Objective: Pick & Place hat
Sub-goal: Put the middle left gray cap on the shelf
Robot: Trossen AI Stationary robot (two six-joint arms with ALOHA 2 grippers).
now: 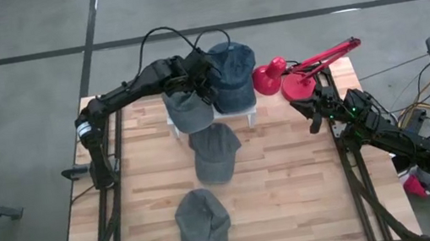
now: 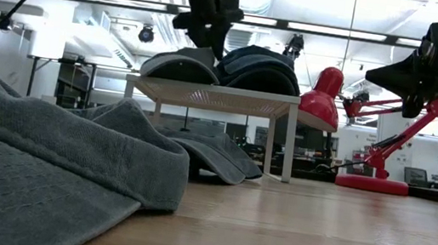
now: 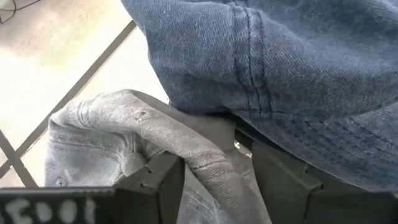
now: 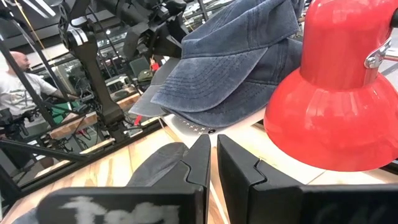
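Note:
A grey hat (image 1: 188,109) lies on the small white stand (image 2: 214,96) beside a blue denim hat (image 1: 232,71), which rests on the same stand. My left gripper (image 1: 196,79) reaches in from the table's left and is opening on the grey hat's crown, close under the blue hat (image 3: 298,56). Two more grey hats lie on the table, one (image 1: 215,150) in front of the stand and one (image 1: 203,225) near the near edge. My right gripper (image 1: 314,112) is shut and hovers at the table's right, by the red lamp (image 1: 277,77). My left gripper has a raised fold of the grey hat's crown (image 3: 205,165) between its two open fingers (image 3: 158,180), coming slanting down from the table's left. The hat's underside rests on the stand top (image 2: 179,70), with its brim toward the near side.
The red desk lamp (image 4: 336,93) stands at the far right, its head close to the blue hat and the stand's right end. Bare wood lies to the right of the loose hats. A person shows beyond the table in the right wrist view (image 4: 15,87).

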